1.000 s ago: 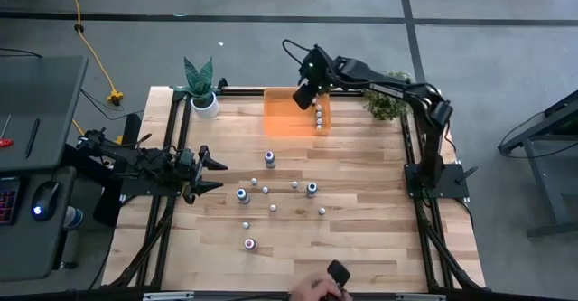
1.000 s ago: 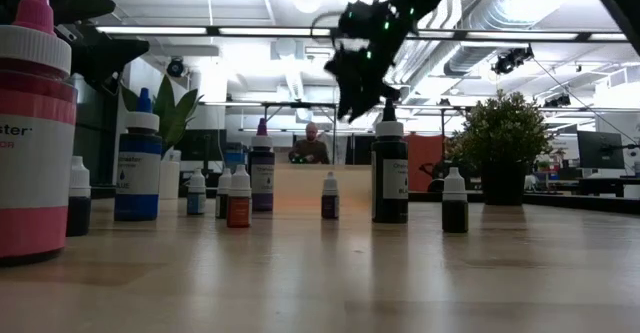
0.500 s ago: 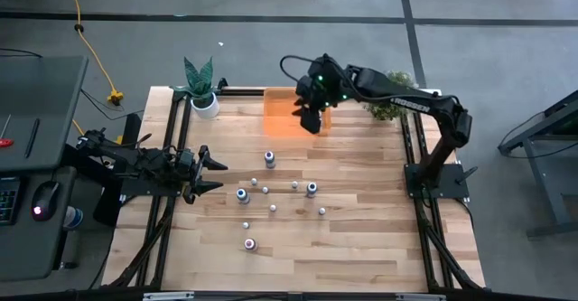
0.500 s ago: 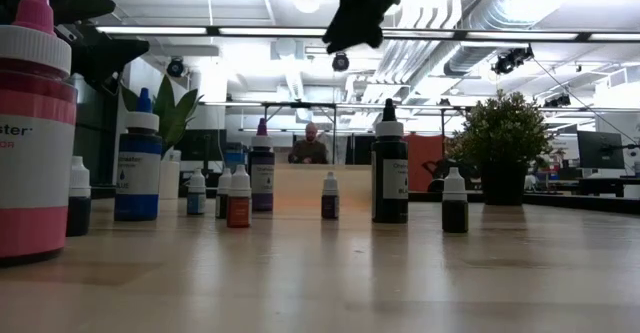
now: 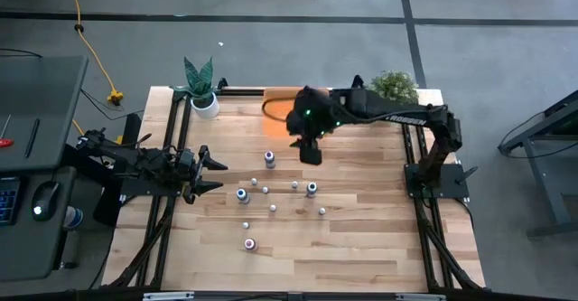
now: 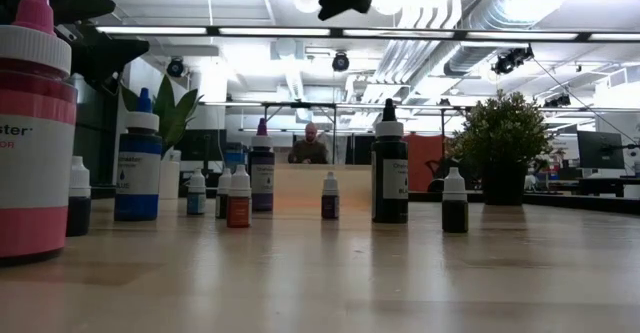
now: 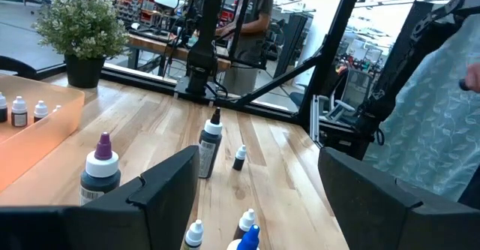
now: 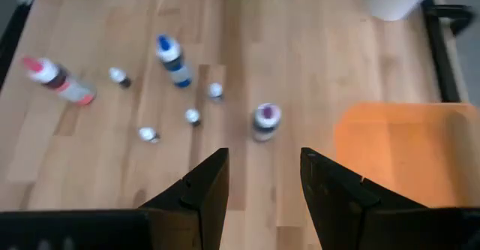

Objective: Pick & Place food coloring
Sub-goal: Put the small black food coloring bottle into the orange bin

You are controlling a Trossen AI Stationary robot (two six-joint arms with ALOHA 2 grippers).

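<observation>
My right gripper hung above the table just off the orange bin, fingers spread with nothing between them; food coloring bottles stood scattered mid-table, upright; purple-capped bottle sat closest below that gripper, just beside the bin; blue-capped bottle and pink-capped bottle sat farther out among small droppers; a few droppers already stood inside the bin; my left gripper waited at the table's left edge, fingers spread, empty.
</observation>
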